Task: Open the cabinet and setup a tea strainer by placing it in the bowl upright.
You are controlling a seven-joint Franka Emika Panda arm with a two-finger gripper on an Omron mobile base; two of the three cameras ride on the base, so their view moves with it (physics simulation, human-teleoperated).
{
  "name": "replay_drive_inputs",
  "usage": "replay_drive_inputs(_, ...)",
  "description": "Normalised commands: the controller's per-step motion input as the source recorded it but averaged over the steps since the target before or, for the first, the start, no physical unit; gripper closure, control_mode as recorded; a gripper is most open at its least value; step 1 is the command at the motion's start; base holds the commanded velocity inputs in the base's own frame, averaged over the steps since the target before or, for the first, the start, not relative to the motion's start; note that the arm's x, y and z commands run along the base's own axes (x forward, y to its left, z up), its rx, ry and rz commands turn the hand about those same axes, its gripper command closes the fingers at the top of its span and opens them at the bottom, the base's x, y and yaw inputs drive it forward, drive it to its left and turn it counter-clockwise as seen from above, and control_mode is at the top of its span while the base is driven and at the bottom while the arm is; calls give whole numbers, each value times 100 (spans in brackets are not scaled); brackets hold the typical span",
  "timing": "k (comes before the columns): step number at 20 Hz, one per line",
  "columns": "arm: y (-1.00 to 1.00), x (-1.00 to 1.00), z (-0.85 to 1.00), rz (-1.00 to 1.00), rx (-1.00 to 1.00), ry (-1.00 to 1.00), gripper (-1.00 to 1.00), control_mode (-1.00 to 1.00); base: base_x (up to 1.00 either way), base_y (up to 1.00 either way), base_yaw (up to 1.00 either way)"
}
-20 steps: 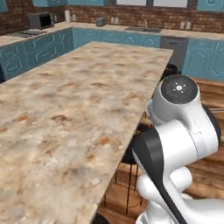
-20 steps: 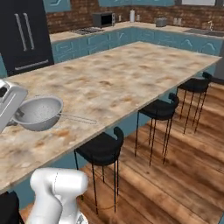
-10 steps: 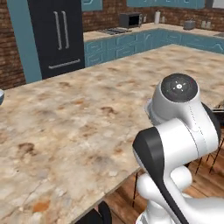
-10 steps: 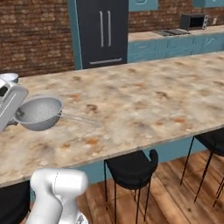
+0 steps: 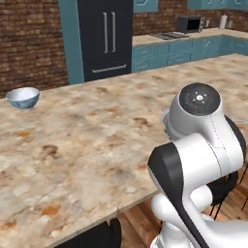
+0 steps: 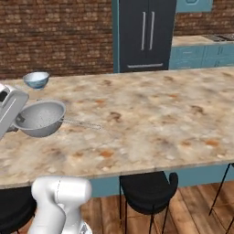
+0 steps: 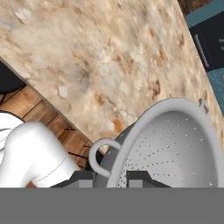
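Observation:
My gripper (image 7: 110,178) is shut on the rim of the tea strainer (image 7: 175,144), a pale grey perforated round piece with a small loop handle. In the right base view the tea strainer (image 6: 41,118) hangs just above the island counter near its left end, held by the gripper (image 6: 15,121) at the picture's left edge. The bowl (image 6: 36,79), light blue with a pale rim, stands upright on the counter beyond the strainer, apart from it. It also sits at the far left in the left base view, bowl (image 5: 23,97). The cabinet is in view.
The long speckled stone island counter (image 5: 97,140) stretches to the right. A dark double-door fridge (image 6: 146,34) stands against the brick wall behind. Black stools (image 6: 148,192) are tucked under the counter's near edge. A microwave (image 5: 189,23) sits on the back counter.
The base has swung round, so the whole scene has slid left to right and the bowl has come into view. The strainer stays in the shut gripper.

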Motion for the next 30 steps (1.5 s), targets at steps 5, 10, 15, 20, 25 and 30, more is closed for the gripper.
replay_drive_inputs(5, 0, 0, 0, 0, 0, 0, 100, 100, -60, 23, 70)
replay_drive_inputs(10, 0, 0, 0, 0, 0, 0, 100, 100, -66, 17, 74)
replay_drive_inputs(15, 0, 0, 0, 0, 0, 0, 100, 100, -98, 31, 75)
replay_drive_inputs(20, 0, 0, 0, 0, 0, 0, 100, 100, -100, 70, 64)
replay_drive_inputs(25, 0, 0, 0, 0, 0, 0, 100, 100, -83, 56, 76)
replay_drive_inputs(30, 0, 0, 0, 0, 0, 0, 100, 100, -92, 74, 65)
